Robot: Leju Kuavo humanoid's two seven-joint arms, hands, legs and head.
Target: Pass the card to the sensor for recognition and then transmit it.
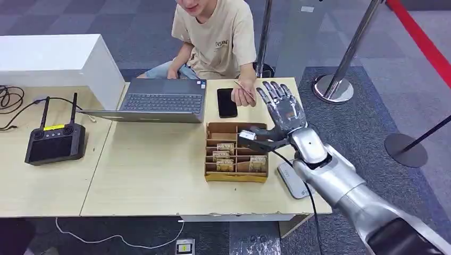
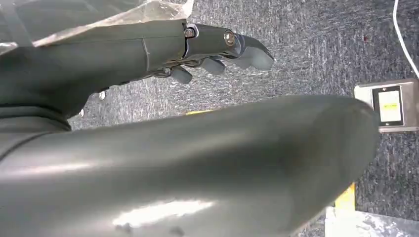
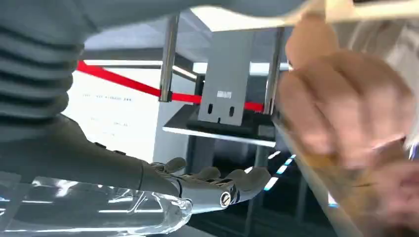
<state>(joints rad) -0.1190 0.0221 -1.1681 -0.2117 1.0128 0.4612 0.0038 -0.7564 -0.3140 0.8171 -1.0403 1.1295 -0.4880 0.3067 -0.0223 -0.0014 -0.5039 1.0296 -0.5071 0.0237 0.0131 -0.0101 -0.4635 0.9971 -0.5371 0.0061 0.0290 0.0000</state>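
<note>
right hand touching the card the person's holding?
Apart. In the head view the right hand is raised with fingers spread, and bare tabletop shows between it and the card pinched in the person's hand.

shirt [image 1: 220,37] print partly readable; ends in roughly "SIN".

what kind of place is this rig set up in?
Likely a demo or exhibition area indoors, not a home. Stanchion posts with a red barrier belt stand on grey carpet, and a person sits at a light table with a laptop and a handheld controller.
</note>
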